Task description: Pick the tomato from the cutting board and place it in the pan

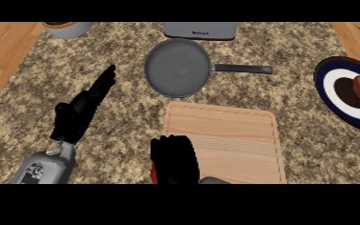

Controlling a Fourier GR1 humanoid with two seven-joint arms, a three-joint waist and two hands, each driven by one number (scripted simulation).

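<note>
A wooden cutting board (232, 138) lies at the lower middle of the counter. My right hand (174, 158) is at the board's lower left edge with its fingers curled over the tomato (154, 173), of which only a thin red sliver shows beside the hand. Behind the board rests a grey pan (178, 67), nothing inside it, handle pointing right. My left hand (83, 109) stays open at the left, fingers straight and pointing up toward the far side.
A grey toaster (201, 30) stands behind the pan. A grey pot (68, 29) sits at the back left. A dark blue and white plate (339, 91) with something brown on it lies at the right edge. Wooden strips border the counter's sides.
</note>
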